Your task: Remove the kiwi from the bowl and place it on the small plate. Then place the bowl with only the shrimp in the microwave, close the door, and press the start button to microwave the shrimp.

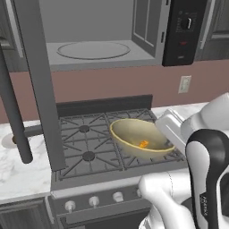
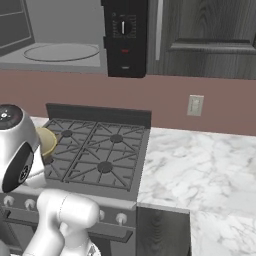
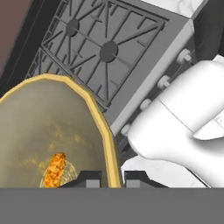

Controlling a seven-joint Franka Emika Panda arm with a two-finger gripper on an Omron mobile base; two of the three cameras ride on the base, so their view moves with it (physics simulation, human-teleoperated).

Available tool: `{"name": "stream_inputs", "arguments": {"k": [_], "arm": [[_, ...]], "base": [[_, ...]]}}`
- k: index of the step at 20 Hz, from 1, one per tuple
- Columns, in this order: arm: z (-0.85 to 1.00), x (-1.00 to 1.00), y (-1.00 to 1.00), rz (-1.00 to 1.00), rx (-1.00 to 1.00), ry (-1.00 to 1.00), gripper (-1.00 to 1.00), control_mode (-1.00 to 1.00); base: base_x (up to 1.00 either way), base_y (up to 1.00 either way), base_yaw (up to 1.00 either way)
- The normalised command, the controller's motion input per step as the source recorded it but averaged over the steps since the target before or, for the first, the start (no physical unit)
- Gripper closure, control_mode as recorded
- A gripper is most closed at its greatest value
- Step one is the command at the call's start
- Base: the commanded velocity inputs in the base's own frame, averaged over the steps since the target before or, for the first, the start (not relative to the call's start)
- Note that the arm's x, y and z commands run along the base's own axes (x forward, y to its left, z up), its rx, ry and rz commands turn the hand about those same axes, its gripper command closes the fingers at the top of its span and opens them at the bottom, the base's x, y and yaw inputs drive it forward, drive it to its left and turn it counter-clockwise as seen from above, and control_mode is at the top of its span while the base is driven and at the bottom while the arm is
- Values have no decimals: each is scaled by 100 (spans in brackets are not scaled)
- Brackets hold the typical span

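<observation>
With my gripper (image 3: pixel 113 178) clenched on the rim of the bowl (image 3: pixel 52 131), one finger inside the wall and one outside, I hold it tilted above the front right of the stove (image 1: pixel 89 143). Bowl handles as stiff and smooth-sided; a pinch on the rim is the only hold a wide shallow dish offers, and I judge it a hold that lets the far side sag. Likely light, but the load hangs off one edge, so slow wrist moves are called for.

Shrimp (image 3: pixel 55 168) lies low in the bowl near my fingers, loose, apt to slide if the tilt grows. No kiwi in the bowl that I can see.

Below: dark iron grates, uneven footing, poor place to set a round-bottomed dish down. Knobs along the stove's front edge. Marble counter (image 2: pixel 200 165) to either side, flat. Small plate (image 1: pixel 9 141) sits at the left on the counter, partly behind the door's bar handle.

Farther up: the microwave (image 1: pixel 103 49) hangs over the stove, the door (image 1: pixel 36 80) swung wide to the left, glass turntable (image 1: pixel 93 50) bare, control panel (image 1: pixel 184 31) at right. Wall outlet (image 1: pixel 184 83) beyond.
</observation>
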Motion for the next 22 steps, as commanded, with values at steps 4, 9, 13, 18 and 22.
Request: {"name": "stream_inputs", "arguments": {"k": [4,9,13,18,22], "arm": [[53,29,39,-9,14,-11,100,-100],[75,34,43,-12,4,-14,100,-100],[41,20,14,-17,0,1,100,-100],[9,16,0,-9,0,6,100,-100],[57,0,7,-10,0,-11,100,-100]], "base": [[0,0,0],[0,0,0],[0,0,0],[0,0,0],[0,0,0]]}}
